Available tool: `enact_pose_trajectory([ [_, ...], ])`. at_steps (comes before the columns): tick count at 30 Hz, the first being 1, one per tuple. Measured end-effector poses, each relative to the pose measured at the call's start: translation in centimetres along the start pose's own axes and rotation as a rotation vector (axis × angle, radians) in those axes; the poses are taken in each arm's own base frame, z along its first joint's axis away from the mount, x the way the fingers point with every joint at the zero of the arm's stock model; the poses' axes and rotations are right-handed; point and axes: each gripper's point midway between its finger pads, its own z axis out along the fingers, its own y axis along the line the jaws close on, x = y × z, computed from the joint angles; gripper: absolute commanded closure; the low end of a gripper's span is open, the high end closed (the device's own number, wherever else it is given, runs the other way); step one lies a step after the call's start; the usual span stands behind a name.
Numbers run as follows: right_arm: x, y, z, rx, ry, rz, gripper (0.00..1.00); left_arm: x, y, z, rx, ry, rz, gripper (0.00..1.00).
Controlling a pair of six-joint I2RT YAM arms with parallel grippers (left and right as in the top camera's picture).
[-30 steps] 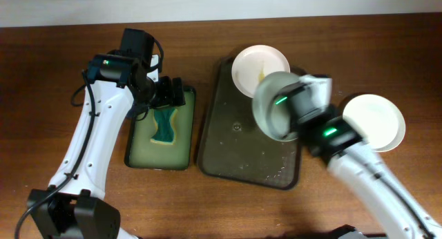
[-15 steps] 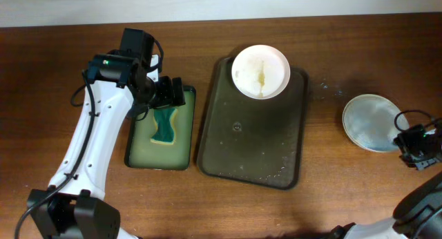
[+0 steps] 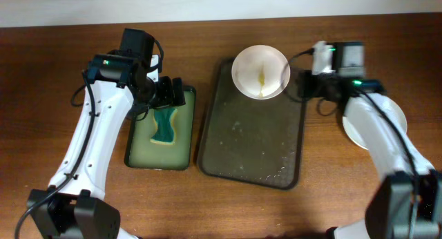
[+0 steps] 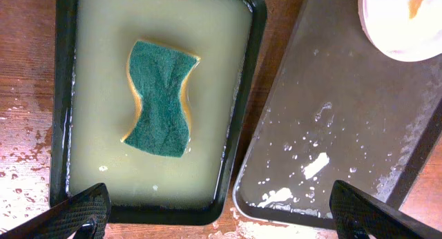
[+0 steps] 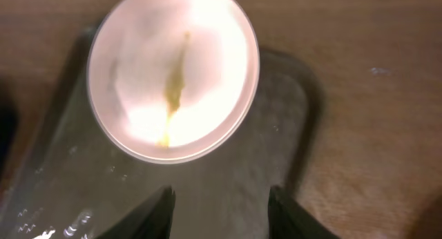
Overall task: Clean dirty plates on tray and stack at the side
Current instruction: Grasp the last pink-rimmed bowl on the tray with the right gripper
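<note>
I find the right tool [image 5: 221,213] released and empty, fingers spread, hanging over the brown tray [image 3: 248,139] just beside the right-hand rim of the dirty plate [image 3: 260,71] and not touching it; that plate lies flat at the upper end of the tray, a yellowish smear down its middle; a second white plate [image 3: 398,118] rests on the tabletop [image 3: 41,73] at the right of the overhead frame, partly hidden under the arm, and I cannot tell whether more lie beneath it; the left tool [image 4: 217,210] is likewise released, poised above the sponge [image 4: 160,97] in the small black tray [image 4: 63,94]. In my judgement the step in hand is to seize the dirty plate; I would straddle its nearest rim squarely, close firmly and lift level, since the tray is beaded with water and the plate may skate. Tabletop: dark wood, wet patches beside the small tray; a pale wall [image 3: 207,4] runs along the top edge.
</note>
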Motion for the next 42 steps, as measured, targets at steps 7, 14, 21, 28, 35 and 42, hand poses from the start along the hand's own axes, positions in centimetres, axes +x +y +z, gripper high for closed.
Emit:
enact_pose_trajectory([
  [7,-0.3,-1.5,10.4,0.027,0.116,0.009,0.58,0.0,0.0,0.0,0.0,0.001,0.0,0.01],
  [14,1.3,-3.2,12.0,0.061,0.201,0.15,0.96,0.0,0.0,0.0,0.0,0.001,0.0,0.01],
  [21,7.1,-2.0,5.0,0.084,0.504,0.253,0.96,0.0,0.0,0.0,0.0,0.0,0.0,0.01],
  [28,11.9,3.9,0.2,0.072,0.676,0.174,0.96,0.0,0.0,0.0,0.0,0.001,0.0,0.01],
  [35,15.3,4.7,2.5,0.1,0.677,0.294,0.61,0.1,0.2,0.0,-0.01,0.002,0.0,0.0],
  [42,8.9,5.6,-6.6,-0.008,0.402,0.08,0.61,-0.6,2.9,7.0,-0.094,-0.092,0.042,0.27],
])
